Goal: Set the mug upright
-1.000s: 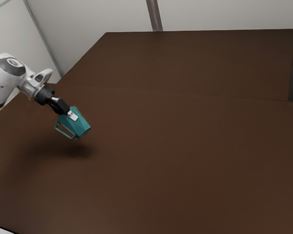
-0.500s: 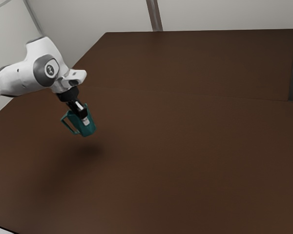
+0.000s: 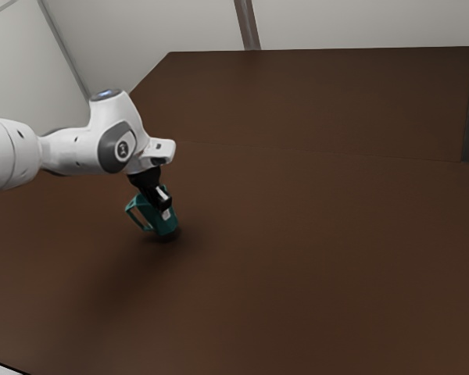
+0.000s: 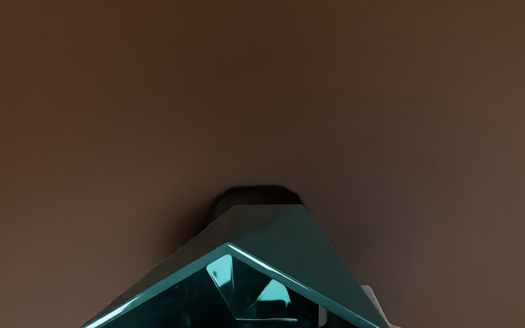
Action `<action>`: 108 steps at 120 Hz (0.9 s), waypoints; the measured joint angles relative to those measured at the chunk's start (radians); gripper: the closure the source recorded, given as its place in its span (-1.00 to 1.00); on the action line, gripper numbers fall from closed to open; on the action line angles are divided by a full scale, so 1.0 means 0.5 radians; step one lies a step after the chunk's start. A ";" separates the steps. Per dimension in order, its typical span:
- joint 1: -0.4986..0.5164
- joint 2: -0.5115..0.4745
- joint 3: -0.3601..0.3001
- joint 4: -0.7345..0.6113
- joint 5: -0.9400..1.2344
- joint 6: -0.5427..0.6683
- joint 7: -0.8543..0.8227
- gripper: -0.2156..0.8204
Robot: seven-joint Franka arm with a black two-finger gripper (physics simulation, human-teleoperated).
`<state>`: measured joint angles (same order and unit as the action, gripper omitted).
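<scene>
In the exterior view, the gripper (image 3: 166, 211) holds the teal mug (image 3: 152, 217) by its wall. The mug's mouth faces up toward the hand and its body leans slightly, with the handle toward the exterior view's left. Its base is very low over a dark shadow; whether it touches the table cannot be told. In the wrist view, the faceted mug (image 4: 290, 232) shows its rim and hollow inside. The gripper (image 4: 345, 310) has one fingertip inside the mug and the other outside, with the wall pinched between them.
The brown tabletop (image 3: 313, 258) stretches around the mug and far toward the exterior view's right. Pale walls (image 3: 359, 23) stand behind the table. The arm reaches in from the exterior view's left.
My hand has carried the mug toward the exterior view's right and down, close to the table. The mug has turned from strongly tilted to nearly upright, still gripped.
</scene>
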<state>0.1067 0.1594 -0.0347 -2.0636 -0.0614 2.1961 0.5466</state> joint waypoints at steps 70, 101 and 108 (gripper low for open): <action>-0.002 -0.021 -0.044 0.088 0.022 0.000 -0.157 -0.23; -0.002 -0.015 -0.056 0.809 -0.072 -0.535 -0.220 -0.48; -0.001 -0.014 -0.058 0.969 -0.076 -0.693 -0.256 -0.50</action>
<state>0.1061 0.1522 -0.0635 -1.5789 -0.0993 1.8494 0.4184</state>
